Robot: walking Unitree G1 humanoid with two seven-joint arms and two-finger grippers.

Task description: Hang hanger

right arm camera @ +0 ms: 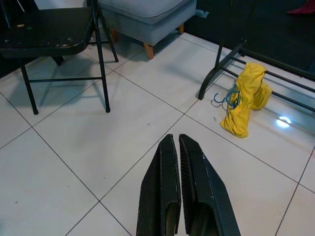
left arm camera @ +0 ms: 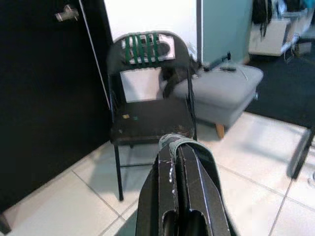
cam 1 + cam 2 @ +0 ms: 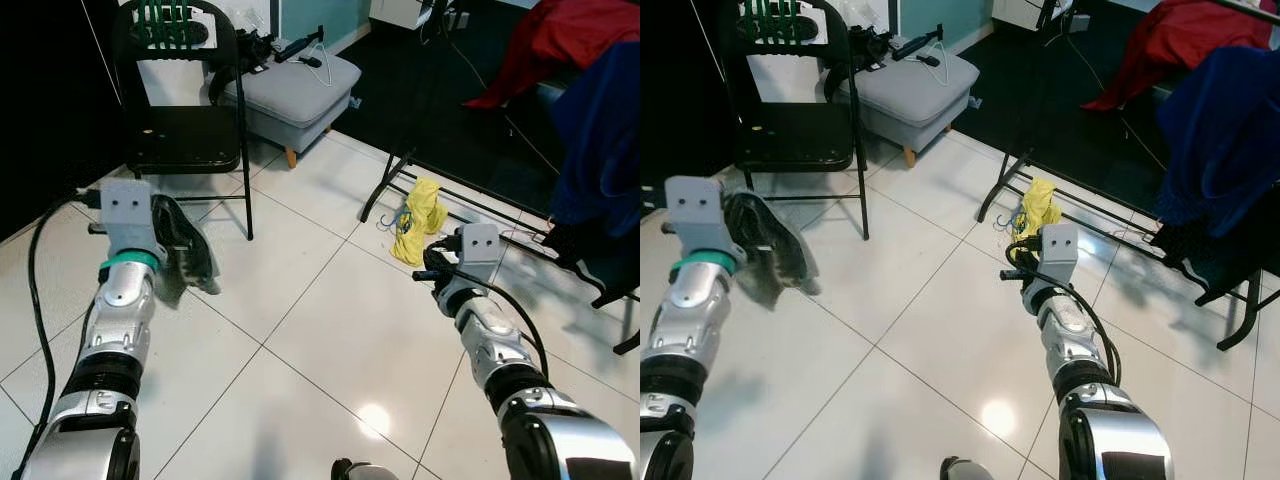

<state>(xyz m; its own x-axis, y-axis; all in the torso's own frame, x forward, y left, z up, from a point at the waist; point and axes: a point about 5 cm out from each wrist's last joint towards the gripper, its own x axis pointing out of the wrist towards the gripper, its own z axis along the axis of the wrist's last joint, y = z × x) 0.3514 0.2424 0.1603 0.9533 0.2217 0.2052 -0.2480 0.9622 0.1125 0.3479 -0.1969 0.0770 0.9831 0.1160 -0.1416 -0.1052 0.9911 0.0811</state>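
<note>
A blue hanger (image 1: 224, 98) lies on the tiled floor, tangled with a yellow garment (image 1: 245, 96) at the foot of the black clothes rack (image 3: 478, 196). My right gripper (image 1: 176, 141) hovers well above the tiles a short way before them, shut with nothing in it. My left gripper (image 2: 178, 147) is held up on the left, shut on a dark grey-green cloth (image 3: 184, 243) that drapes down from its fingers. A white cable rests on the grey ottoman (image 3: 296, 98) at the back.
A black folding chair (image 3: 186, 136) stands ahead of my left arm, beside the ottoman. A blue garment (image 3: 599, 132) and a red one (image 3: 560, 38) hang at the right over the rack. A black cable (image 3: 36, 262) trails along my left arm.
</note>
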